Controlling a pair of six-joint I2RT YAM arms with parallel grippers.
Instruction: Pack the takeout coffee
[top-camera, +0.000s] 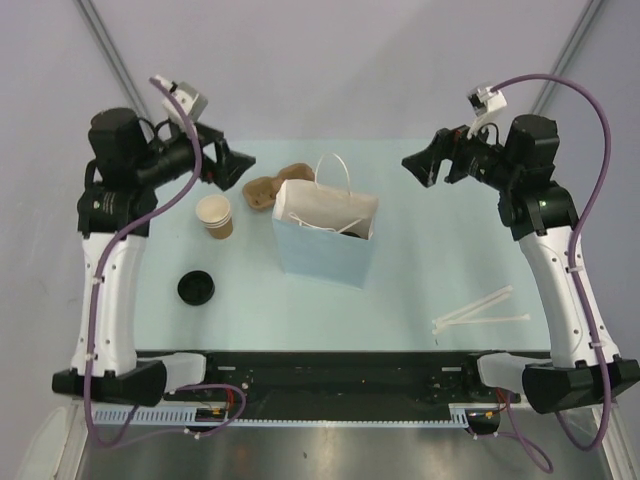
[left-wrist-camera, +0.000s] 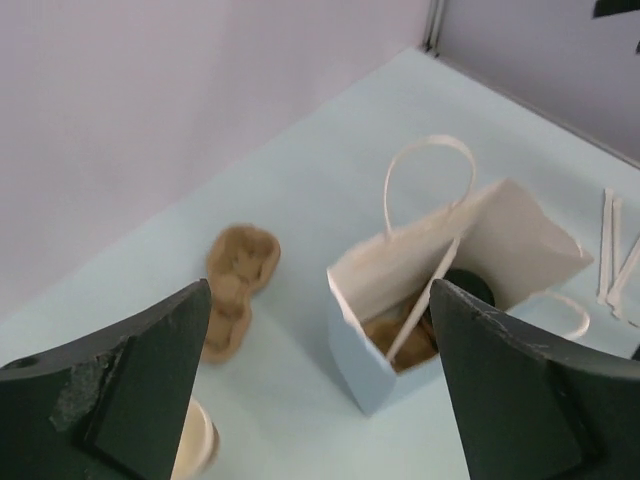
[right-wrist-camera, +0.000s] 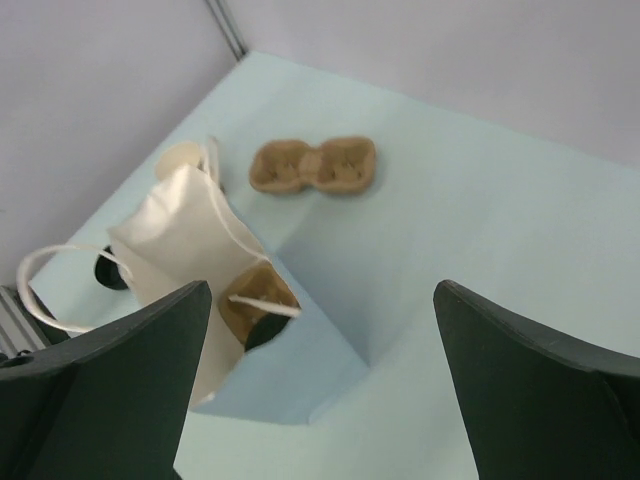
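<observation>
Left end effector (top-camera: 238, 165): jaws spread wide, nothing between them, touching nothing. It hangs over the far-left part of the bench (top-camera: 440, 260), near the pulp cup carrier (top-camera: 265, 190).

Right end effector (top-camera: 420, 167): equally wide, empty, over the far-right part.

Takeout coffee (right-wrist-camera: 250, 290): inside the blue paper bag (top-camera: 322, 255) at mid-bench, black lid showing.

Lidless cup (top-camera: 214, 216) and loose lid (top-camera: 196, 287): toward the left edge.
</observation>
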